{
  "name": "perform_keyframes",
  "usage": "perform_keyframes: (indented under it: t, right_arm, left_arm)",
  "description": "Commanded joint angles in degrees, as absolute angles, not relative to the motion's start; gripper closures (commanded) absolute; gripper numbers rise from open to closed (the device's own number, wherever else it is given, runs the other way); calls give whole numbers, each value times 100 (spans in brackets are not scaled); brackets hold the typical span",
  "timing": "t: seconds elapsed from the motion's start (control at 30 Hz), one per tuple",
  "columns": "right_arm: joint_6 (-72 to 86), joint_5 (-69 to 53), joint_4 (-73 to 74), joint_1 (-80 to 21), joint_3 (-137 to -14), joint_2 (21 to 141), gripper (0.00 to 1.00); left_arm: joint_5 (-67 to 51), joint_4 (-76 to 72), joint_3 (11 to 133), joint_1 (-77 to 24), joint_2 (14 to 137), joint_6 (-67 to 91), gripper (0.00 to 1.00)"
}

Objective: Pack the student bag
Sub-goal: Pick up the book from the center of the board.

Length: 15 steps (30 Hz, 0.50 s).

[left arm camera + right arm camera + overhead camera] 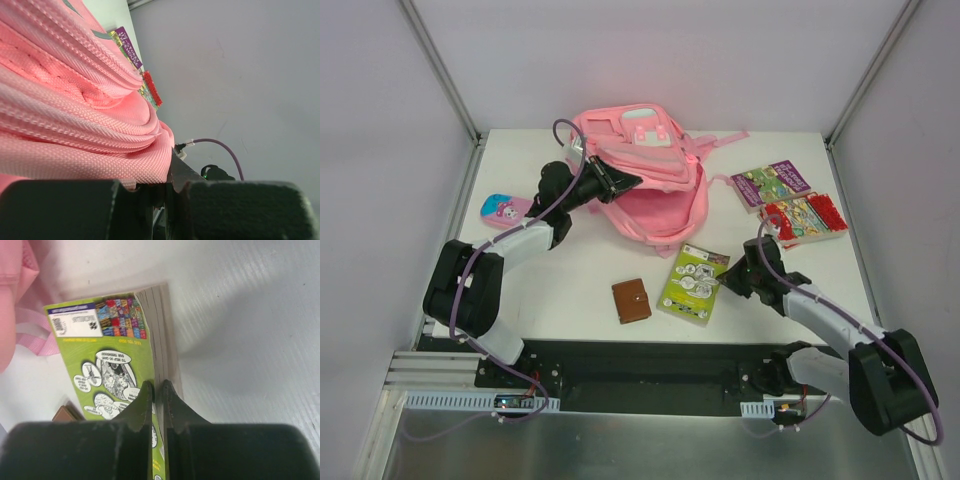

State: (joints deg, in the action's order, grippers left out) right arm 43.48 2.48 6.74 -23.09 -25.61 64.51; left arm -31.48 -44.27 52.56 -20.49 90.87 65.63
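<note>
1. Looking down from the top view, the student bag [655, 205] lies at the far middle of the white desk [570, 290], its top close to the far edge.
   - The left hand [623, 181] is at the bag's upper left rim. From here its grip is hard to read.
   - A pencil case [505, 210] sits near the left edge.
   - A purple book [772, 185] and a red book [807, 218] lie side by side near the right edge.
   - A green book [693, 283] lies just on the near side of the bag, with a brown wallet [631, 300] beside it but apart.
   - The right hand [723, 281] is at the green book's right edge.
   - Bare desk shows at the near left, between the left arm and the wallet, and along the near edge.

2. In the left wrist view, pink woven fabric fills the left side and folds down into the gap between the dark pads [60, 210].
   - The left hand is closed, pinching the bag's cloth. This view shows that better than the top one.
   - Past the bag, slivers of the purple and red books show against the grey wall.
   - A purple cable [220, 145] curves nearby.

3. In the right wrist view, the right hand's fingertips nearly meet, clamped on the green cover's right edge.
   - The grey page block shows just above and between them, which the top view does not show.
   - A pink strap [35, 340] lies at the left and the wallet's corner shows at the lower left.
   - Bare desk stretches to the right.
</note>
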Motion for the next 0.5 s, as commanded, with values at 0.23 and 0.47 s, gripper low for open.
perform_keyframes:
  t: [0.23, 0.47]
  right_arm:
    - [3762, 203, 1424, -2074, -2926, 5027, 99]
    - [3639, -139, 1345, -2057, -3138, 4861, 99]
  left_arm:
    - [-3375, -5326, 5300, -1942, 8859, 6688, 100]
    - [-3384, -5405, 5203, -1890, 8851, 6750, 100]
